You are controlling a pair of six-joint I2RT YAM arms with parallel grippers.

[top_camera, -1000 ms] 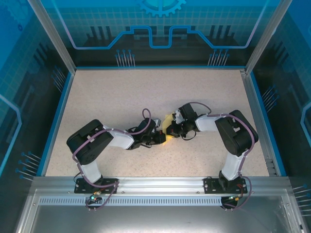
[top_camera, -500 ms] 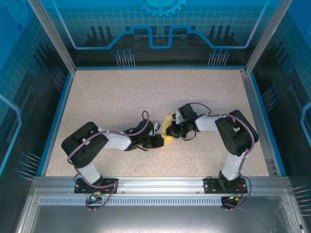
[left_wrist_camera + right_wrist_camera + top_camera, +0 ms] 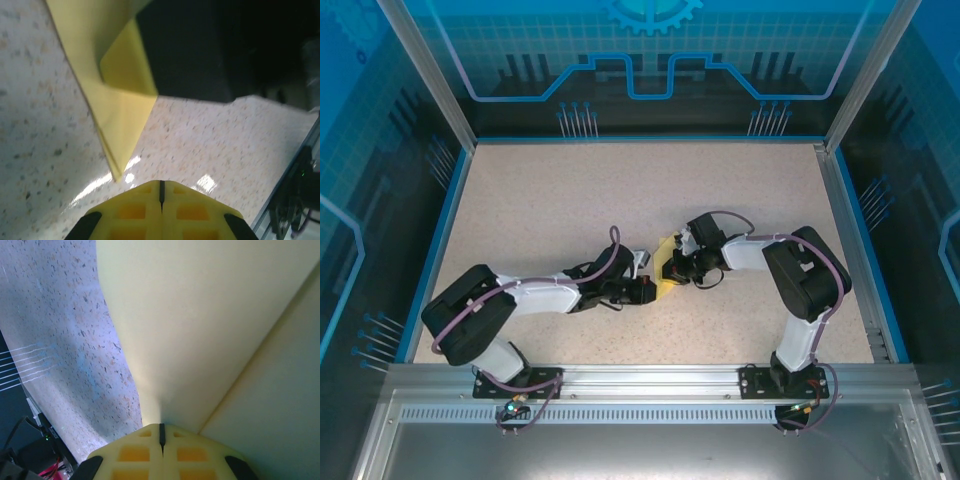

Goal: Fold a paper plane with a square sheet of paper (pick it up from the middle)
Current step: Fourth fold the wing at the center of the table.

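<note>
**Paper.** The paper (image 3: 665, 272) is folded into a narrow pointed shape. It sits near the middle of the table (image 3: 570, 200), between the two grippers. In the top view its long axis runs roughly far to near. In the left wrist view the paper (image 3: 112, 105) tapers from upper left to a sharp tip at lower centre. The tip points at the left gripper and stops just short of its fingertips. It lies low over the table; contact cannot be confirmed. The small yellow shape against the paper is the right gripper's fingertip.

**Right gripper.** The right gripper (image 3: 677, 268) reaches in from the right. Its fingers are closed on the paper. In its wrist view the paper (image 3: 200, 330) fans out from the pinched fingertips (image 3: 161, 429), and a crease runs diagonally to the upper right. Its black body (image 3: 200, 50) covers the paper's upper right part.

**Left gripper.** The left gripper (image 3: 648, 289) lies low, pointing right at the paper. Its fingers (image 3: 161, 186) are pressed together with nothing between them.

**Surroundings.** Blue panels (image 3: 380, 150) enclose the table. An aluminium rail (image 3: 640, 380) carries both arm bases.
</note>
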